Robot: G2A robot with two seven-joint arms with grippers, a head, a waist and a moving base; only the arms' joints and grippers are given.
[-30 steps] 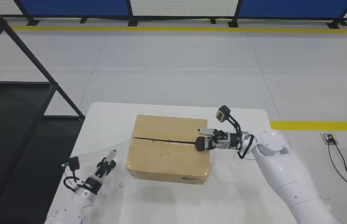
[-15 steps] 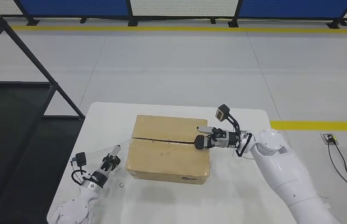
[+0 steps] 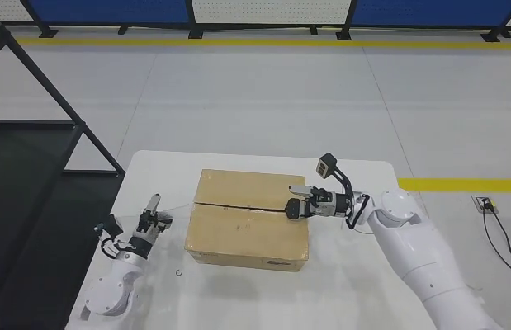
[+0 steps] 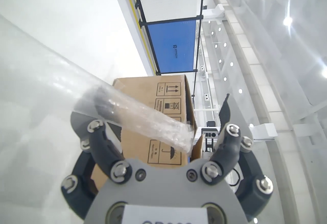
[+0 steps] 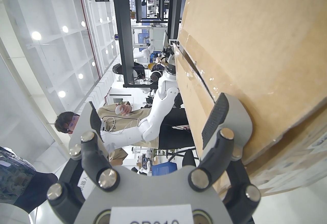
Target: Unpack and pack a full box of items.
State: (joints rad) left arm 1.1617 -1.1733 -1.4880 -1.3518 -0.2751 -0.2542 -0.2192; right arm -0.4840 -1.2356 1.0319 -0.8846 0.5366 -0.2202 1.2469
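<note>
Box point(image 3: 247, 235), closed, mid-frame, seam point(image 3: 238, 206) running left-right: right tool point(image 3: 293, 203), spread, at seam's right end; left tool point(image 3: 156, 211), spread, strip point(image 4: 143, 117) across it, lower left.

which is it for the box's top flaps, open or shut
shut: both top flaps of the box lie flat and meet at a seam along the middle

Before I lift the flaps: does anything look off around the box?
A crumpled strip of clear tape drapes across the open left gripper, apparently stuck to it, not dropped. The box looks intact.
</note>
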